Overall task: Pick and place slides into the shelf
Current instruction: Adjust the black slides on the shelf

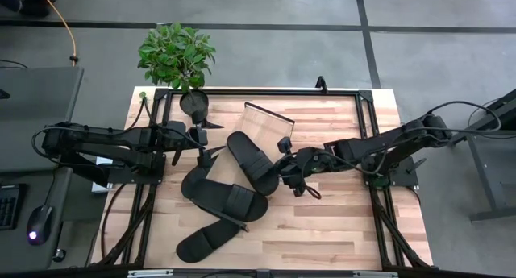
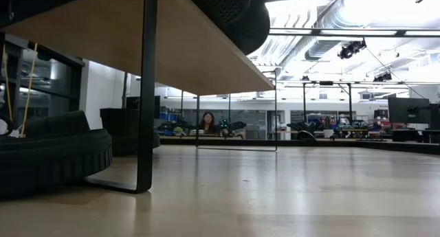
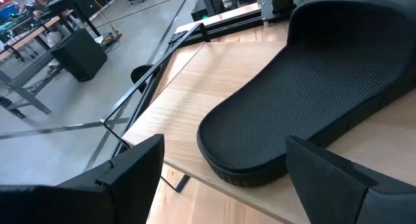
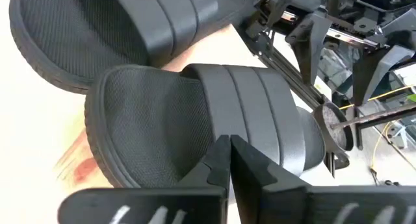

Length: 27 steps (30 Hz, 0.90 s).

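Wooden tabletop [image 1: 322, 230] is strewn centre-frame with black slides [image 1: 230, 199] around the tilted shelf [image 1: 266, 125]. At centre right, the right end effector [image 1: 288, 177] is seen pinched closed beside one slide. At left, the left end effector [image 1: 197, 141] is spread wide, empty.

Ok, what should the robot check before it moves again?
1. Is the left pincer open: ok.
2. Is the right pincer open to grab: not ok, it is shut, by a strap.
3. Is every slide on the shelf: not ok, slides lie on the table.
4. Is there room left on the shelf: cannot tell.
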Each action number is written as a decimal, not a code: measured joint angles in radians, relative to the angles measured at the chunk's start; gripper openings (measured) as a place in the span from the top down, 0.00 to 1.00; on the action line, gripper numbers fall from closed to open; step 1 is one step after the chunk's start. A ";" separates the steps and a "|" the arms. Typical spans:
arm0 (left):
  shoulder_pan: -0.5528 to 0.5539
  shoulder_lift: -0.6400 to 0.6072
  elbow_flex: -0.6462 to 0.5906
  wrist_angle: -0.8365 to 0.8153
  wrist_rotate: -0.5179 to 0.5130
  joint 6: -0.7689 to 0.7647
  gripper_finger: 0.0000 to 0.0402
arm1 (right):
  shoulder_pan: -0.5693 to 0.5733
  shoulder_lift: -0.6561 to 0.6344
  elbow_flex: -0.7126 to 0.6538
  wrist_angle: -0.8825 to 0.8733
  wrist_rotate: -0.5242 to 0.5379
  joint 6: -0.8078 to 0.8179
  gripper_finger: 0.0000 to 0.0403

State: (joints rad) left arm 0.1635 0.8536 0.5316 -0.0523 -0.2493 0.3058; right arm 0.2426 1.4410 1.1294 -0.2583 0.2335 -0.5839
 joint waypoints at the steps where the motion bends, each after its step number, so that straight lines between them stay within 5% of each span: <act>1: 0.000 0.000 0.000 0.000 0.000 0.000 0.25 | 0.006 0.000 0.000 0.001 0.002 0.000 0.99; 16: 0.000 0.000 0.000 0.000 -0.006 0.000 0.25 | 0.026 0.000 0.001 0.021 0.039 0.160 0.76; 27: 0.000 0.000 0.000 0.000 -0.008 0.002 0.25 | 0.056 0.000 0.001 -0.009 0.193 0.139 0.56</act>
State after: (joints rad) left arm 0.1635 0.8536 0.5316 -0.0521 -0.2569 0.3078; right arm 0.2984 1.4410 1.1301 -0.2669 0.4269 -0.4454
